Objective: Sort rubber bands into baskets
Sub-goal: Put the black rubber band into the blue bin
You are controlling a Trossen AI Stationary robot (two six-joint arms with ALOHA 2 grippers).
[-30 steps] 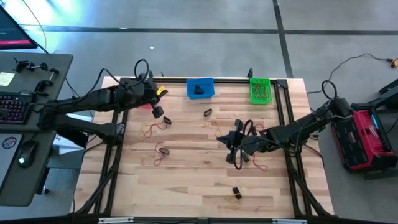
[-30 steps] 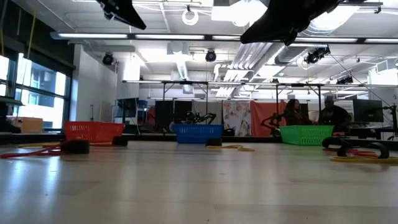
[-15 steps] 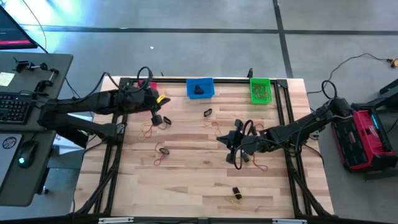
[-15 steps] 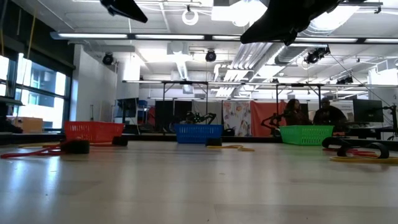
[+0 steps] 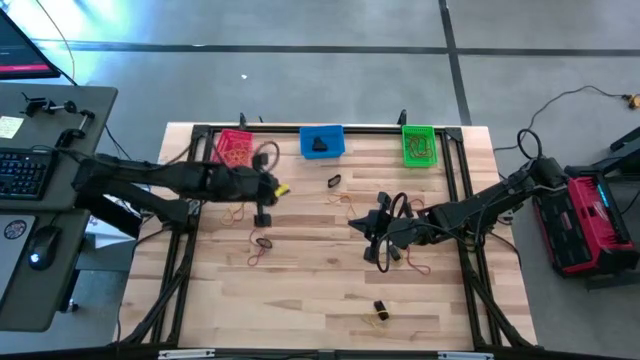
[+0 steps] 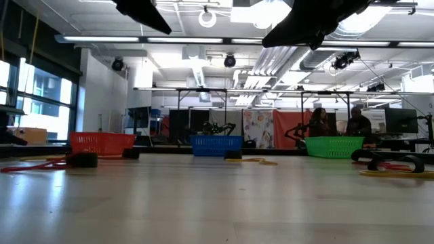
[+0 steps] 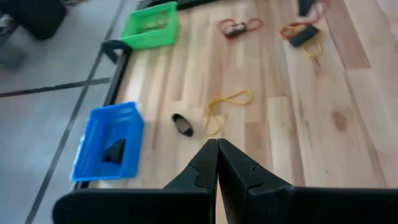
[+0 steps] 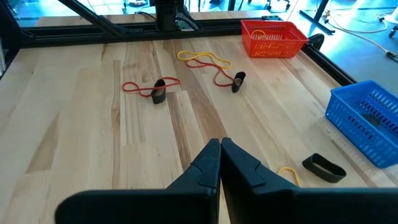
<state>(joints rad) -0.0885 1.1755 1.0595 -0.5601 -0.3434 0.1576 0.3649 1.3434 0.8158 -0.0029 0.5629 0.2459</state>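
Three baskets stand along the far edge: the red one (image 5: 235, 148), the blue one (image 5: 322, 141) with a black band inside, and the green one (image 5: 419, 145). Loose rubber bands lie on the wood: a black band (image 7: 182, 124) beside a yellow loop (image 7: 227, 102), red and black ones (image 8: 158, 90) (image 8: 236, 81), and a black-and-yellow pair (image 5: 380, 310) near the front. My left gripper (image 5: 272, 195) hovers shut and empty, just on the near side of the red basket. My right gripper (image 5: 358, 222) hangs shut and empty over the table's middle right.
A black frame (image 5: 455, 150) runs around the wooden tabletop. A desk with keyboard and mouse (image 5: 30, 180) stands off the left side, and a red device (image 5: 585, 220) off the right. Bare wood lies along the near edge (image 5: 300, 320). People sit in the room behind (image 6: 339, 122).
My left gripper has swung from over the red basket toward the near edge and the table's middle, sinking a little and rolling, and has stayed shut. The red basket now shows uncovered. My right arm has kept still.
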